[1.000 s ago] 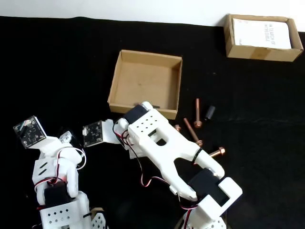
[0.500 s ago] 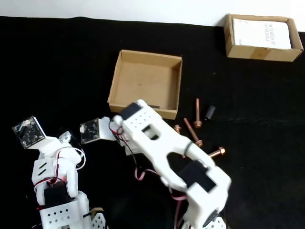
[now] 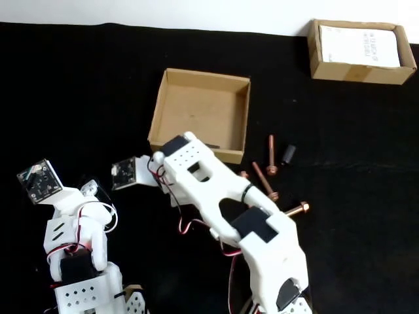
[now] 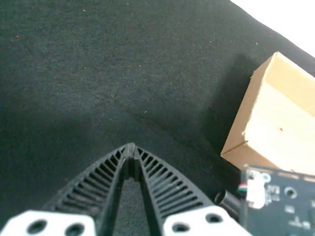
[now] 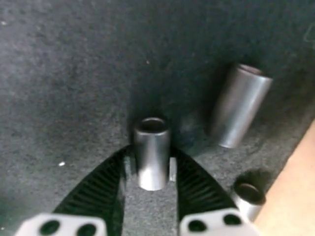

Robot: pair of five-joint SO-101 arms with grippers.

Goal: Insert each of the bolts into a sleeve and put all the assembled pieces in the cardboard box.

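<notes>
While the right arm is spanning the table's (image 3: 78,78) near half in the high view, its wrist is sitting at the cardboard box's (image 3: 200,111) near wall. Bolts (image 3: 265,180) are lying just beside the box, toward the table's right edge.

Left wrist view: left gripper (image 4: 129,150) is hanging over bare cloth, jaws pressed together, gripping nothing.

Right wrist view: right gripper (image 5: 150,164) is clamping a sleeve (image 5: 151,147). Two more sleeves (image 5: 239,105) are resting near it, one just beside the box wall.

Left hand (image 4: 129,153) pinched together, arm folded; right hand (image 5: 150,166) low, apparently gripping sleeve (image 5: 151,145).
</notes>
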